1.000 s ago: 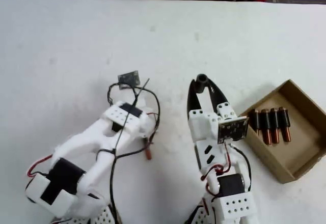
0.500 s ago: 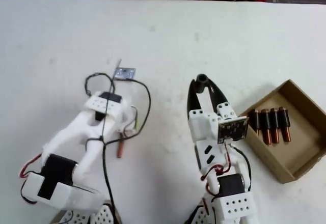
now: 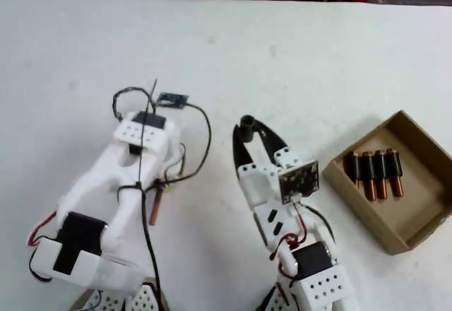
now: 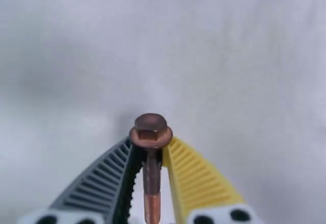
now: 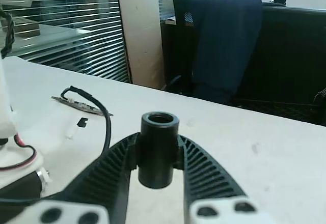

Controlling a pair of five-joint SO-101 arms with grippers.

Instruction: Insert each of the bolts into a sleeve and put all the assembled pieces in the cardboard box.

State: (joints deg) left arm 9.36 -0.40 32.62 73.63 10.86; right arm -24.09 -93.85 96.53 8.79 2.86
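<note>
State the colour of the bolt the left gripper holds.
The bolt is copper; left wrist view.

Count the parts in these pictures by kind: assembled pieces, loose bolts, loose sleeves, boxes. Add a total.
assembled pieces: 4
loose bolt: 1
loose sleeve: 1
cardboard box: 1
Total: 7

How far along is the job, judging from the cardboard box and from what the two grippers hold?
Done: four assembled copper-and-black pieces lie side by side in the brown cardboard box. In hand: the left gripper clamps a copper-coloured hex-head bolt, and the right gripper holds a black cylindrical sleeve, open end up. Left: push this bolt into the sleeve and put the pair in the box.
</note>
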